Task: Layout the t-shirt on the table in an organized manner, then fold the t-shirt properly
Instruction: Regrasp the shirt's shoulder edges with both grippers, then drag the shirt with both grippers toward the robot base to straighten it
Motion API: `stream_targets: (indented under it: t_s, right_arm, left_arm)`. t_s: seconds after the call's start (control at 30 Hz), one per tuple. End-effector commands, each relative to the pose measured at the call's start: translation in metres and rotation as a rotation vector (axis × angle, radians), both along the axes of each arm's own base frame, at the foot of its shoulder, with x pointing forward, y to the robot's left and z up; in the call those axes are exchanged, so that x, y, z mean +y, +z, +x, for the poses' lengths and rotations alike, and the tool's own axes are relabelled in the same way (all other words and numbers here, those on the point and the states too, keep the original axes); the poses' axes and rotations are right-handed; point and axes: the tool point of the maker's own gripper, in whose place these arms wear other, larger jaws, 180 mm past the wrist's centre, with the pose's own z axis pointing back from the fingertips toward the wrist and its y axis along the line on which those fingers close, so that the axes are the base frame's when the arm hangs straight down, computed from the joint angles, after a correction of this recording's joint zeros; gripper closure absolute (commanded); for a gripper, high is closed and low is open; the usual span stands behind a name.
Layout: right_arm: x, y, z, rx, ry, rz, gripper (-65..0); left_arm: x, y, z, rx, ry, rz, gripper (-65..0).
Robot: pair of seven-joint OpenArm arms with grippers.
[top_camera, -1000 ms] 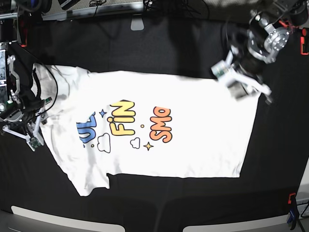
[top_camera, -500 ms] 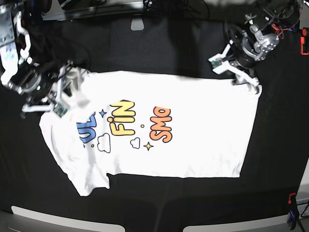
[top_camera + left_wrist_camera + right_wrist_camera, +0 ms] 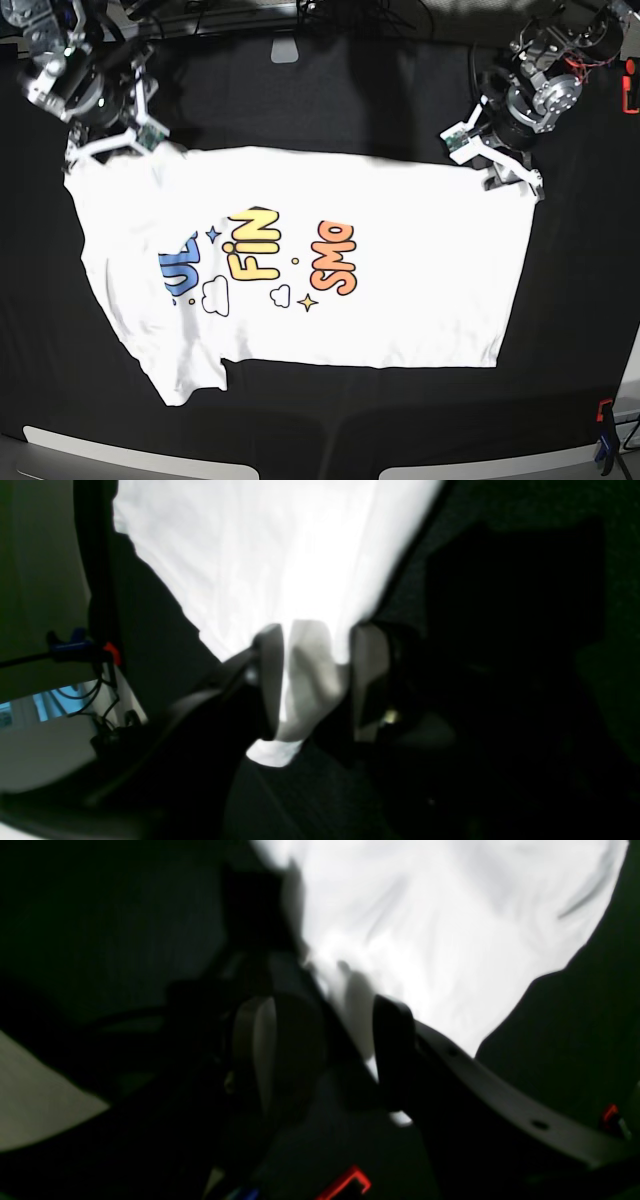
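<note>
Table (image 3: 300,430): Black all over. The strip closest to me has nothing of the shirt on it.
T-shirt (image 3: 420,260): It lies flat in the middle of the table, picture side up. The near sleeve (image 3: 185,375) is folded in a bit.
Print (image 3: 255,260): The blue, yellow and orange letters are easy to see, with no big wrinkles over them.
Left gripper (image 3: 312,680): It is at the far hem corner. A moment ago its jaws were wider. Now they have come in a little around a bunch of white cloth but are not pinching it yet.
Right gripper (image 3: 325,1040): It has swung from the side of the table up to the far sleeve corner. Its jaws are fairly wide, with nothing between them.
What changed: The far sleeve was sitting loose and still is.
What it means: I think both far corners still have to be gripped before I can stretch the far edge straight. The folding has not begun.
</note>
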Motion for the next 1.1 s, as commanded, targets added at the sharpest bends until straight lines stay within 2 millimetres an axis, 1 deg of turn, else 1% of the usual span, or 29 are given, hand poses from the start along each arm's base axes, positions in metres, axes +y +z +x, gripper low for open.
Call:
stream_targets:
  t_s: [0.0,0.07,0.13,0.23,0.27,0.3,0.4,0.47,0.57,0.63,0.7,0.77,0.83,0.9,0.97,1.07]
  right_arm:
    - [-0.004,0.006,0.005,-0.038,0.013,-0.022,-30.3]
    - [-0.016,0.005,0.008,-0.078,-0.013,-0.066,-30.3]
    - [-0.033,0.003,0.016,-0.123,-0.041,-0.121,-30.3]
    - [-0.054,-0.007,0.02,-0.121,-0.057,-0.184,-30.3]
    - [-0.057,-0.011,0.02,-0.118,-0.05,-0.198,-30.3]
    - [-0.059,-0.015,0.019,-0.113,-0.04,-0.208,-30.3]
    - [-0.05,-0.024,0.014,-0.105,0.008,-0.22,-30.3]
    - [-0.045,-0.024,0.016,-0.149,0.036,-0.265,-30.3]
    - [-0.047,-0.017,0.023,-0.241,0.021,-0.338,-30.3]
    - [-0.047,-0.021,0.018,-0.224,0.018,-0.348,-30.3]
    - [-0.054,-0.028,0.014,-0.202,0.015,-0.367,-30.3]
    - [-0.068,-0.032,0.012,-0.202,0.005,-0.414,-30.3]
    - [-0.083,-0.032,0.013,-0.235,-0.023,-0.466,-30.3]
    - [-0.092,-0.031,0.013,-0.255,-0.041,-0.498,-30.3]
    - [-0.096,-0.032,0.013,-0.261,-0.048,-0.506,-30.3]
    - [-0.096,-0.03,0.015,-0.282,-0.057,-0.501,-30.3]
  left_arm:
    - [0.001,0.005,0.005,-0.017,-0.004,-0.001,-17.0]
    - [0.0,0.006,0.005,-0.021,-0.007,-0.006,-16.8]
    - [0.001,0.008,0.007,-0.034,0.005,-0.011,-16.8]
    - [0.003,0.011,0.011,-0.062,0.027,-0.018,-19.1]
    - [0.004,0.012,0.011,-0.067,0.03,-0.02,-19.4]
    - [0.003,0.012,0.011,-0.068,0.03,-0.02,-19.4]
    - [0.004,0.012,0.011,-0.066,0.03,-0.019,-19.4]
    - [0.003,0.012,0.011,-0.067,0.029,-0.02,-19.4]
    - [0.004,0.013,0.012,-0.074,0.033,-0.023,-19.4]
    - [0.004,0.015,0.014,-0.083,0.039,-0.026,-19.4]
    - [0.004,0.014,0.013,-0.083,0.039,-0.026,-19.4]
    - [0.004,0.014,0.013,-0.078,0.042,-0.033,-19.4]
    - [0.002,0.014,0.012,-0.068,0.049,-0.056,-19.4]
    - [-0.002,0.013,0.011,-0.061,0.048,-0.084,-19.4]
    - [-0.005,0.015,0.012,-0.067,0.036,-0.1,-19.4]
    - [-0.005,0.017,0.015,-0.074,0.035,-0.1,-19.4]
